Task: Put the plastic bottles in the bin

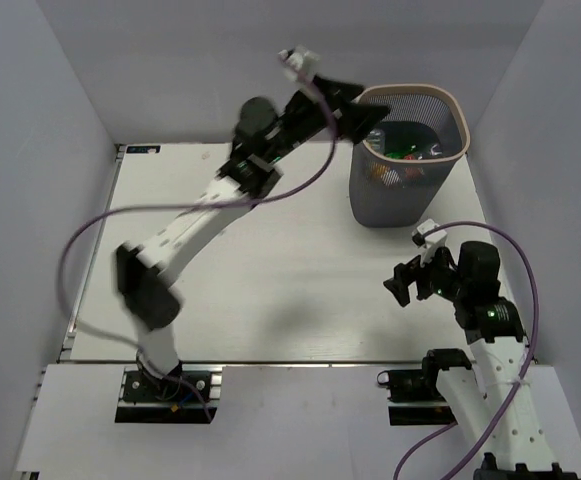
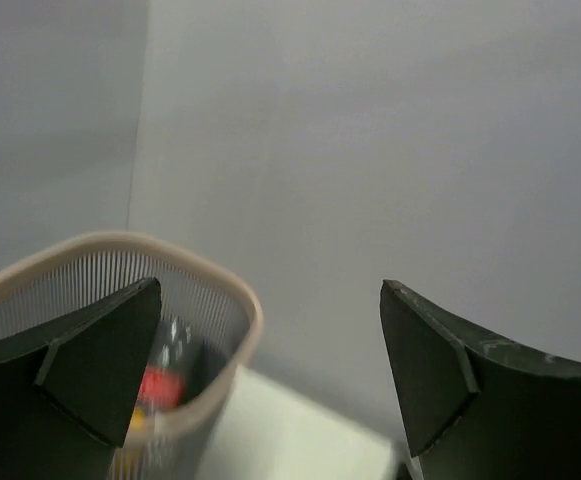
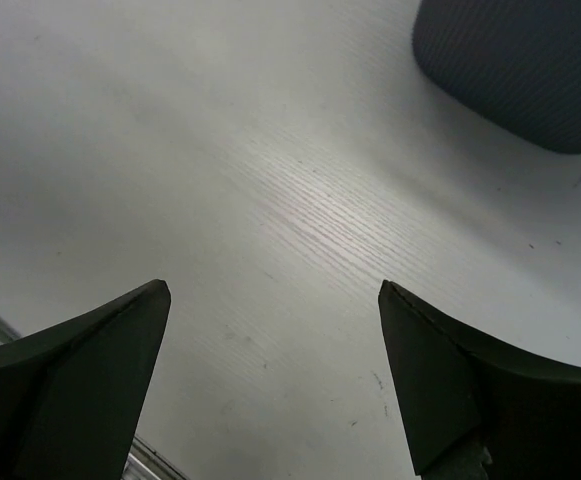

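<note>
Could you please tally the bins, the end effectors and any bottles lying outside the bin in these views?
Bin: 1
End effectors: 2 (left, right, both open)
Plastic bottles: 0 seen outside the bin; those inside are too jumbled to count
Total: 3

A white table (image 1: pixel 270 290) with faint wood grain stands inside an enclosure. A pale grey left wall (image 1: pixel 30 180), back wall (image 1: pixel 200 60) and right wall (image 1: pixel 560 140) close it in. Soft, even light leaves blurred shadows on the tabletop, and a small dark label (image 1: pixel 142 150) sits at its far left corner
</note>
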You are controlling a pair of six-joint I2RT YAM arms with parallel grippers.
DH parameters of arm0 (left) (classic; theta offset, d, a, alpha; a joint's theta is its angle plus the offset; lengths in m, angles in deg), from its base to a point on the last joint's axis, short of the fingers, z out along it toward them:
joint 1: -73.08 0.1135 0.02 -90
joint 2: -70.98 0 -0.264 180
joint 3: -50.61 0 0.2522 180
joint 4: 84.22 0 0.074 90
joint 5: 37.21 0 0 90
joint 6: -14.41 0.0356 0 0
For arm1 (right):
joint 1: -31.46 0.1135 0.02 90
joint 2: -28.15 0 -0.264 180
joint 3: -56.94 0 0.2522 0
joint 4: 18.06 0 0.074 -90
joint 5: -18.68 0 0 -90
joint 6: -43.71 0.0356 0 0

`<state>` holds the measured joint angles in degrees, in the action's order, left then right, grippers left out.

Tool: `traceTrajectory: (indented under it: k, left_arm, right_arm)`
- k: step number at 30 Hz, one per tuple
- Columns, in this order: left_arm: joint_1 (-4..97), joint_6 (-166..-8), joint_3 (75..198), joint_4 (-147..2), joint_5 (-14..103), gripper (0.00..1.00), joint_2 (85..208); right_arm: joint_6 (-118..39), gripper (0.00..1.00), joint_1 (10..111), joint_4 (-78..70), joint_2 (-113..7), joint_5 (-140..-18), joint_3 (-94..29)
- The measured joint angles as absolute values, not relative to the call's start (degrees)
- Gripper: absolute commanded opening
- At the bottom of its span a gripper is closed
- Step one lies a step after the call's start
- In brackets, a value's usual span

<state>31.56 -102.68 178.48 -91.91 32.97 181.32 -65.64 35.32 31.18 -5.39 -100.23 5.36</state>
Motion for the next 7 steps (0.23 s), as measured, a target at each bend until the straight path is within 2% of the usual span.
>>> traceTrajectory:
  k: [7]
  left_arm:
    - [32.1, -89.7, 137.6, -76.1, 40.5, 1.0, 134.3]
  right_arm:
    - [-59.8, 0.9, 35.3, 27.2, -2.9, -91.7, 6.3]
